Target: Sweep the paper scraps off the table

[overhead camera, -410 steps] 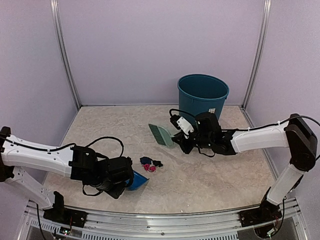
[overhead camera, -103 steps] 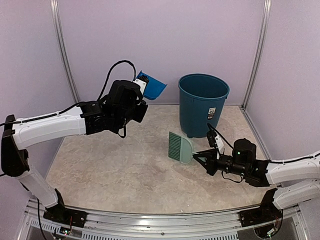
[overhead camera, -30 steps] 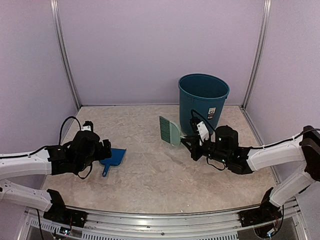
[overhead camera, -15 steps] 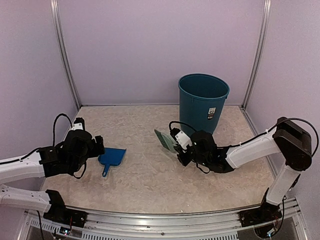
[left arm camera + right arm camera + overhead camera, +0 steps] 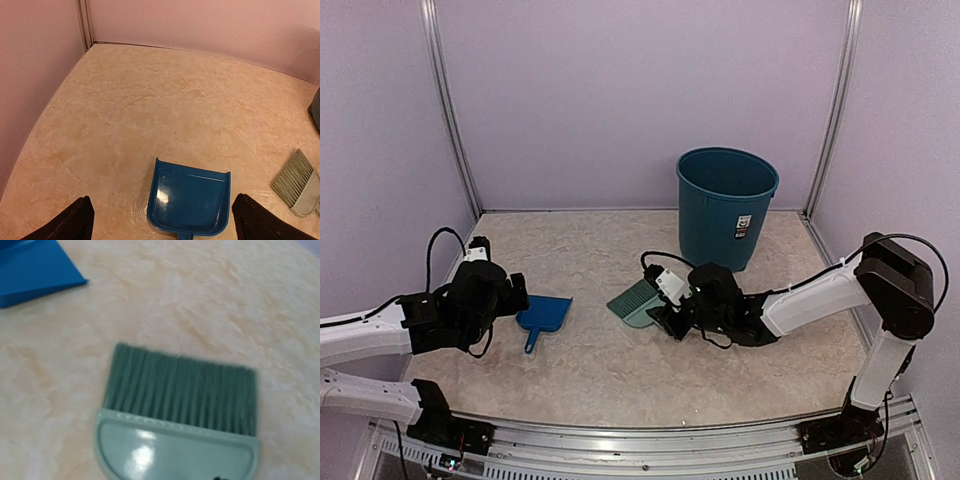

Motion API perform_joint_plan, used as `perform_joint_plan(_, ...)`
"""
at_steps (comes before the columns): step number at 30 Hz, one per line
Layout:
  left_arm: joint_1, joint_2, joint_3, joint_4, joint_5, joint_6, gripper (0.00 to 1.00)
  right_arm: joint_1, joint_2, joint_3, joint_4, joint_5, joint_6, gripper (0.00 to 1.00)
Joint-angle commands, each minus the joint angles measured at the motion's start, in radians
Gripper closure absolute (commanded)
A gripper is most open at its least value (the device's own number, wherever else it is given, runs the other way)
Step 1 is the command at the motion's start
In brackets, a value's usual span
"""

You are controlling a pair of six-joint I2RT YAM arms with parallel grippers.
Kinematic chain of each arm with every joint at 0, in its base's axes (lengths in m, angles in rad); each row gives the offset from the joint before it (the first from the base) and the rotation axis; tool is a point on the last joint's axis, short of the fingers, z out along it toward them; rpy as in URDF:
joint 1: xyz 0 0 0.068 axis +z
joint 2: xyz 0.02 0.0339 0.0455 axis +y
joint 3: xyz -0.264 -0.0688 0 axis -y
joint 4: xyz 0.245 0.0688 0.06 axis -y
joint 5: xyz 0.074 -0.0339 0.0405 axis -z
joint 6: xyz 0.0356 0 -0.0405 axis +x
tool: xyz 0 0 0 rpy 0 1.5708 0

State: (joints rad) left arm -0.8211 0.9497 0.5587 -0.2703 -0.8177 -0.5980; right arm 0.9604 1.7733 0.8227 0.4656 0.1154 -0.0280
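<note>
No paper scraps show in any view. The blue dustpan [image 5: 546, 315] lies flat on the beige table [image 5: 620, 375], its pan empty [image 5: 190, 202]. My left gripper [image 5: 512, 297] hovers just behind its handle, jaws wide open with nothing between the fingers [image 5: 75, 222]. The pale green hand brush [image 5: 635, 300] lies on the table near the middle, bristles toward the dustpan [image 5: 180, 385]. My right gripper [image 5: 670, 318] sits low at the brush's handle end. Its fingers do not show in the right wrist view, so its grip is unclear.
A tall teal bin [image 5: 725, 205] stands at the back right, behind the right arm. Lilac walls and silver rails enclose the table. The brush [image 5: 297, 182] lies to the right of the dustpan, about a hand's width away.
The right arm has swung left and down, and the brush has gone from raised and tilted to lying flat on the table. The left arm has drawn back a little from the dustpan.
</note>
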Motion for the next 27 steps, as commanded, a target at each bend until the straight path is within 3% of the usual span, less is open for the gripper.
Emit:
perform_joint_plan(1, 0.008, -0.001, 0.000, 0.004, -0.017, 0.013, 0.04, 0.001, -0.060, -0.003, 0.009, -0.060, 0.025, 0.52)
perform_joint_plan(9, 0.011, -0.005, 0.041, 0.028, -0.047, 0.053, 0.04, -0.066, -0.238, -0.079, 0.018, -0.098, 0.059, 0.39)
perform_joint_plan(15, 0.040, 0.001, 0.064, 0.112, -0.091, 0.141, 0.02, -0.159, -0.456, -0.183, -0.007, -0.060, 0.063, 0.18)
perform_joint_plan(19, 0.122, 0.013, 0.059, 0.206, -0.067, 0.199, 0.02, -0.219, -0.593, -0.251, -0.030, 0.041, 0.067, 0.10)
perform_joint_plan(27, 0.317, 0.007, -0.041, 0.501, -0.021, 0.340, 0.02, -0.333, -0.753, -0.351, -0.079, 0.237, 0.100, 0.08)
